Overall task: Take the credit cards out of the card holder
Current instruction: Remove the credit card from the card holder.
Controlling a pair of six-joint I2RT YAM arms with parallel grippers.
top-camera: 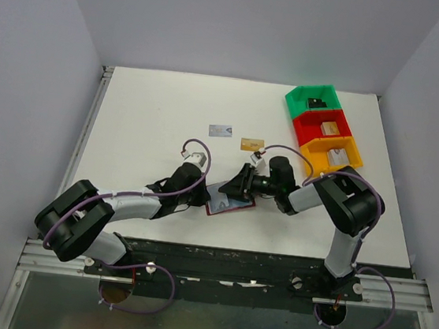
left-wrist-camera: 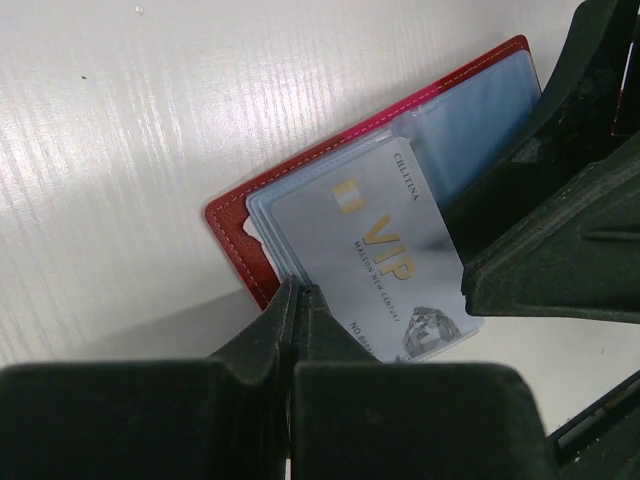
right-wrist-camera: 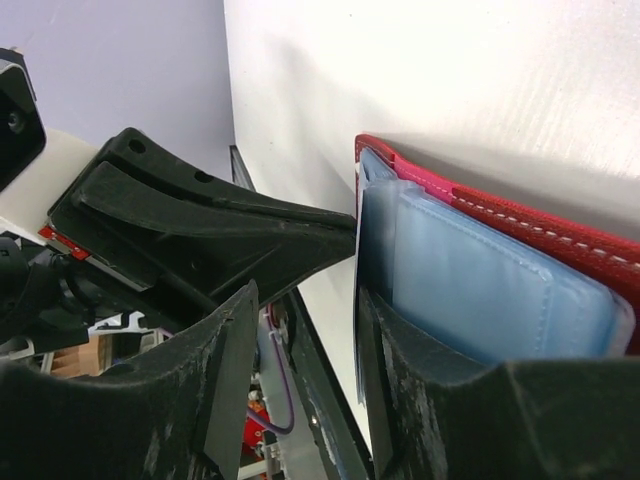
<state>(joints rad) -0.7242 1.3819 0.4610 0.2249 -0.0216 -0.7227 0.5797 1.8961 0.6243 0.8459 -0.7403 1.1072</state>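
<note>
Left gripper (left-wrist-camera: 298,300): jaws closed, tips touching holder (left-wrist-camera: 240,235) edge. Right gripper (right-wrist-camera: 305,300): jaws part open, straddling silver card (left-wrist-camera: 380,250) sticking out of holder

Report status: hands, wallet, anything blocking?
Left hand shut, tips on wallet. Right hand open astride silver card, partly out. Two cards on table. Nothing blocking.

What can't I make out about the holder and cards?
Cards left inside holder: left wrist shows only the VIP card; sleeves and right hand cover the rest.
Left hand pinching or pressing: its fingers hide contact.
Holder, top view: hands mostly cover it.
Bins, top view: contents too small.
</note>
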